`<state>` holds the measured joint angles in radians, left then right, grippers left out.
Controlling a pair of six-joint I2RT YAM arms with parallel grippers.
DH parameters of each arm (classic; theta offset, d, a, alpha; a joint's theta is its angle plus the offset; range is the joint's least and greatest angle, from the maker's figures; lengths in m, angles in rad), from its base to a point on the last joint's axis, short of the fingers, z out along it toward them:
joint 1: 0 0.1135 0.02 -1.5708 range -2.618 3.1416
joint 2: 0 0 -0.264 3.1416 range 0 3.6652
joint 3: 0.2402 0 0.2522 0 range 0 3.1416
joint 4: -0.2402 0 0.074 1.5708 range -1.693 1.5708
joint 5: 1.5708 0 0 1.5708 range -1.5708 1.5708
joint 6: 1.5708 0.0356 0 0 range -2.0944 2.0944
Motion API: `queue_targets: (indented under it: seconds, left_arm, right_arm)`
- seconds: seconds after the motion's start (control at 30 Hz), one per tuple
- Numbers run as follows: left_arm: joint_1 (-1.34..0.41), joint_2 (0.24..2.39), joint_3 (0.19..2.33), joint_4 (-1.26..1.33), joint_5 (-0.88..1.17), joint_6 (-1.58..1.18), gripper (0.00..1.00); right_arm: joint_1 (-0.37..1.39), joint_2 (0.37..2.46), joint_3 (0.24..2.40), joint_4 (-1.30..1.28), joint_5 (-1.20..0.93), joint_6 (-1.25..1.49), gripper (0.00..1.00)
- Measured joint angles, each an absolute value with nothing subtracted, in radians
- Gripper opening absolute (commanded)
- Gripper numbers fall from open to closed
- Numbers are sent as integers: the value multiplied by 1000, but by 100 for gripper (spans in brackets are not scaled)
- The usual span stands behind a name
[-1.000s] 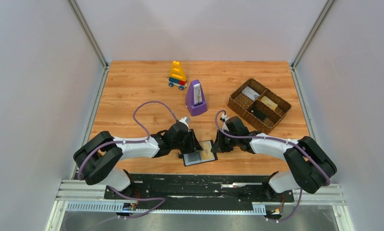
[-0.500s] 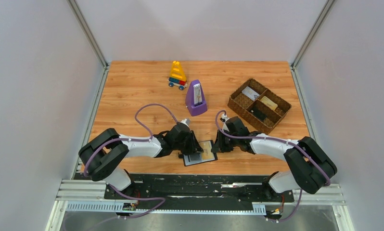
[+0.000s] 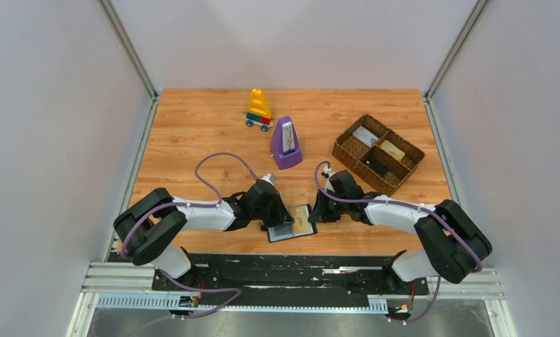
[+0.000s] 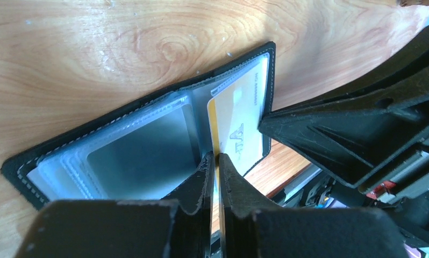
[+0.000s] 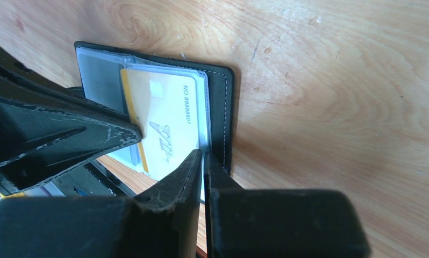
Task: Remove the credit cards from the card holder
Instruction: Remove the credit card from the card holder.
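Two arms: both reach low over the near part of the table (image 3: 193,126), tips facing each other across the open card holder (image 3: 281,232) (image 4: 142,156) (image 5: 226,118).
card holder: lies open and flat between the two sets of fingertips, black rim all round, two clear-sleeved panels side by side.
left gripper (image 3: 285,219) (image 4: 214,158): fingers drawn together to a thin slit. The yellow long edge of the card runs straight into that slit, so it reads as pinched on the card.
yellow-orange card (image 3: 304,223) (image 4: 239,123) (image 5: 166,123): sits in the panel on the right gripper's side, just ahead of the left fingertips. Pale face with dark print and a number line; most of it is under the clear sleeve.
right gripper (image 3: 315,214) (image 5: 202,156): fingers together but for a hairline. Tips sit at the outer edge of the holder's card-side half, clamped on the sleeve edge just inside the black rim.
other panel: directly beside the left gripper's fingers, grey-blue. Cannot tell whether a card sits in it.
beyond the left gripper: purple metronome (image 3: 285,144) upright, well apart; toy block stack (image 3: 259,110) farther off behind it.
beyond the right gripper: woven tray (image 3: 358,172), divided, small items in its compartments, well apart from the holder.
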<state>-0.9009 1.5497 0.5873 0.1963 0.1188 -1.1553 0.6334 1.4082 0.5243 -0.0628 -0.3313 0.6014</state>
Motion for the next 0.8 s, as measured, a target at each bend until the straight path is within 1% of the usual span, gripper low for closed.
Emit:
queue_targets:
  seconds: [0.1, 0.23, 0.47, 0.8]
  left_arm:
    - [-901, 1510, 567, 191, 102, -1160, 0]
    - [-901, 1464, 532, 208, 96, -1159, 0]
    - [-900, 1449, 515, 216, 91, -1166, 0]
    - [-883, 1243, 452, 91, 0, -1180, 0]
  right_arm:
    - [631, 1408, 524, -62, -332, 604, 8]
    - [627, 1408, 524, -63, -332, 605, 8]
    - [625, 1408, 524, -63, -332, 605, 8]
    - [619, 1408, 525, -65, -334, 605, 8]
